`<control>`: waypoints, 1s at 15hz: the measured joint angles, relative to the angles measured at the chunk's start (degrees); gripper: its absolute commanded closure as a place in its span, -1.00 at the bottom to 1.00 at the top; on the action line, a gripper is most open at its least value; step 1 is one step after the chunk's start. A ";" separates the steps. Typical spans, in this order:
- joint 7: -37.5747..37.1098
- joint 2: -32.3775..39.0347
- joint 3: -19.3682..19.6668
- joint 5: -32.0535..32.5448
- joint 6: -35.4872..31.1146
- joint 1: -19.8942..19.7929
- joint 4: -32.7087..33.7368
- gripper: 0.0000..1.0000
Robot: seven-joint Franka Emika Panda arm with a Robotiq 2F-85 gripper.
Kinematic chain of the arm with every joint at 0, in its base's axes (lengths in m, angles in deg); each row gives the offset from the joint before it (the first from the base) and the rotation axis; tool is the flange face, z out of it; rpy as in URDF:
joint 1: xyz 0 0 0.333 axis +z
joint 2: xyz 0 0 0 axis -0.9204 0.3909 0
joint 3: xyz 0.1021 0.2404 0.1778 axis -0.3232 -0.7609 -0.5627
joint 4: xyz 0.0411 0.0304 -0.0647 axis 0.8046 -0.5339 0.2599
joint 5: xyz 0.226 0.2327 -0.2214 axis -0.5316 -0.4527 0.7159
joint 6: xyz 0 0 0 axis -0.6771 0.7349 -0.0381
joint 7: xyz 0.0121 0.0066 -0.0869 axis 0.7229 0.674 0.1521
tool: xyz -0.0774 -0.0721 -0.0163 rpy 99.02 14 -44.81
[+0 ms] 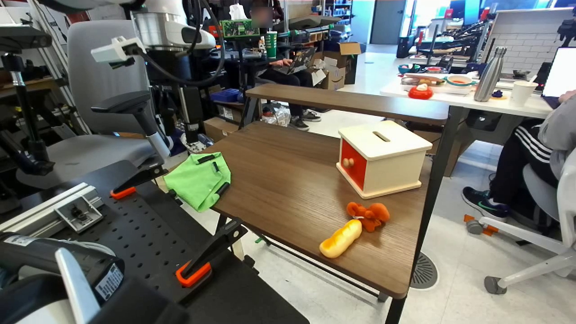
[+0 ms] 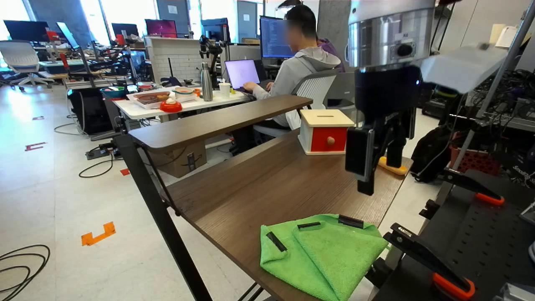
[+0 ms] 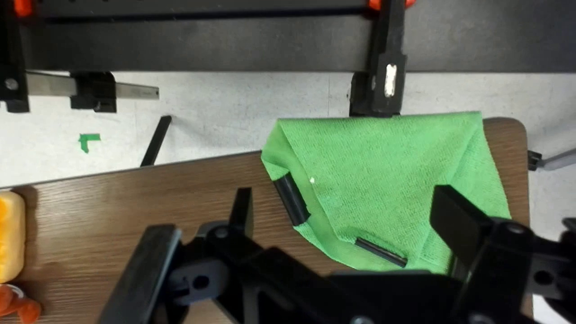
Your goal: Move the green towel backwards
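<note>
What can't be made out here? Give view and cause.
Green towel: lower-right corner hidden behind the open gripper, wrist view; anything beneath is covered by the towel itself in all views.
Yellow bread toy: partly behind the gripper in an exterior view.
Orange plush toy: cut off by the wrist view's left edge.
Wooden box: inside closed off by its red front, both exterior views.
Monitor: text too small, exterior view.

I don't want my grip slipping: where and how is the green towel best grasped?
Probably pinch the green towel from above, at the folded edge beside its middle black strip, coming from the tabletop side. It seems slightly puckered there, offering a ridge. The open end effector would likely need turning to close across the strip. The opposite edge overhangs, close to a black clamp.
</note>
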 measured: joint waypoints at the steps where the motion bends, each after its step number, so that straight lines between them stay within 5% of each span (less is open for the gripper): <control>1: -0.92 1.32 0.43 1.04 -3.50 0.43 -0.50 -1.00; 7: -1.71 8.55 2.94 1.54 -15.74 4.05 -1.37 -1.00; 15: 0.67 16.73 5.83 1.15 -20.13 8.74 1.86 -1.00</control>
